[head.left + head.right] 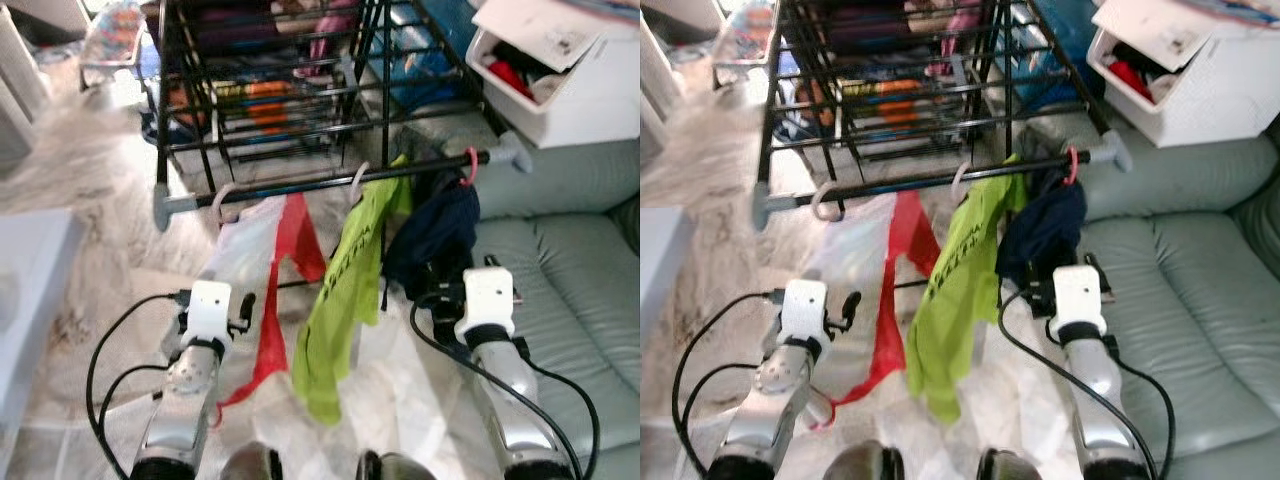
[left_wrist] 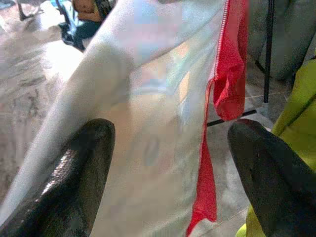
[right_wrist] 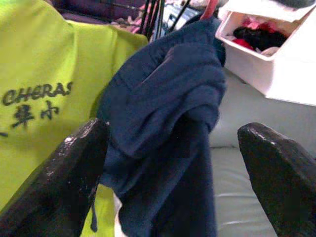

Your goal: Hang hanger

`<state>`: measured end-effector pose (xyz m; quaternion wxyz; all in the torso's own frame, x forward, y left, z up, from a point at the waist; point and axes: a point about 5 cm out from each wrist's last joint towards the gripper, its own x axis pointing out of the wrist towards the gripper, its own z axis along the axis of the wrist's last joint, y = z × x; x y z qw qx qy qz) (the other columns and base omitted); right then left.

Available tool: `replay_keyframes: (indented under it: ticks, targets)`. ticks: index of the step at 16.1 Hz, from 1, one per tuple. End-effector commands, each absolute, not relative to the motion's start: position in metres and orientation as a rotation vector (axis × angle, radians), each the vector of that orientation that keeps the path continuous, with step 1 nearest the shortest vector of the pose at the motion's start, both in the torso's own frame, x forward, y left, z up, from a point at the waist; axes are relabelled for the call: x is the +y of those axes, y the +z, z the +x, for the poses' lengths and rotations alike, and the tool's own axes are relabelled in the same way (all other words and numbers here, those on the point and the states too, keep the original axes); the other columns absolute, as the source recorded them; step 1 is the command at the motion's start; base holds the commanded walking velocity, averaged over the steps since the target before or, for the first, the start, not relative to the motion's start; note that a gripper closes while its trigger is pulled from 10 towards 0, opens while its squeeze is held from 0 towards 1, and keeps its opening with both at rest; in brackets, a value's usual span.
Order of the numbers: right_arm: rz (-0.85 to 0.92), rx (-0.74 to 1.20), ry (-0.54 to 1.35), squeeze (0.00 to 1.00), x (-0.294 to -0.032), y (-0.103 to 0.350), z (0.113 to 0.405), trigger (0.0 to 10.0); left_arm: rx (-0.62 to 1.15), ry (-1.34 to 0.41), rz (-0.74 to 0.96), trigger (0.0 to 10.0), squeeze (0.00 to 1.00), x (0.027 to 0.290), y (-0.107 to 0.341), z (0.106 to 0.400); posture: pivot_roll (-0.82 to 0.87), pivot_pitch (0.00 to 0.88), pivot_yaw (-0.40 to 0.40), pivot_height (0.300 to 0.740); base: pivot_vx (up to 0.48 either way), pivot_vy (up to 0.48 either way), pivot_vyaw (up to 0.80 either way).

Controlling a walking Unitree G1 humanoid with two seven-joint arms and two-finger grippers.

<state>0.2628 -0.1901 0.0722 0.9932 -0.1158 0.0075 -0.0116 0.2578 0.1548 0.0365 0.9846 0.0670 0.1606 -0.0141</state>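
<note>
right gripper (image 3: pixel 173 182) jaws spread | navy garment (image 3: pixel 168 113) on pink hanger (image 1: pixel 468 165) between them | left gripper (image 2: pixel 170 182) jaws spread

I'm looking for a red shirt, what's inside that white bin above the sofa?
The white bin holds red and dark clothing at its opening; its lid covers whatever lies deeper.

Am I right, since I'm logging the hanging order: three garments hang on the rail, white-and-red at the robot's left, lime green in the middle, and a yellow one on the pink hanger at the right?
Not quite. The garment on the pink hanger is navy blue, not yellow; the right wrist view shows it plainly. The rest holds: the white-and-red garment hangs at the robot's left and the lime green shirt in the middle of the rail.
</note>
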Motion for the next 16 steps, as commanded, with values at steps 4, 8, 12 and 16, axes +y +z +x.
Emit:
replay_keyframes:
  ticks: [4, 8, 12, 16]
  targets:
    - [-0.228, 0.014, -0.025, 1.00, -0.189, 0.077, 0.266, 10.0, 0.326, -0.025, 0.143, 10.0, 0.00, 0.154, 0.037, 0.259, -0.04, 0.007, 0.032, 0.740, -0.278, 0.000, 0.00]
    - [-0.216, 0.027, -0.023, 0.79, -0.187, 0.074, 0.266, 10.0, 0.326, -0.024, 0.143, 10.0, 0.00, 0.154, 0.037, 0.258, -0.04, 0.006, 0.030, 0.740, -0.274, 0.000, 0.00]
    - [-0.194, 0.054, -0.021, 0.00, -0.187, 0.070, 0.265, 10.0, 0.310, -0.004, 0.142, 10.0, 0.00, 0.157, 0.039, 0.259, -0.03, 0.003, 0.031, 0.740, -0.063, 0.000, 0.00]
    - [-0.189, 0.058, -0.023, 0.00, -0.188, 0.069, 0.264, 10.0, 0.269, 0.084, 0.167, 10.0, 0.00, 0.171, 0.044, 0.257, -0.04, 0.000, 0.039, 0.740, 0.000, 0.000, 0.00]
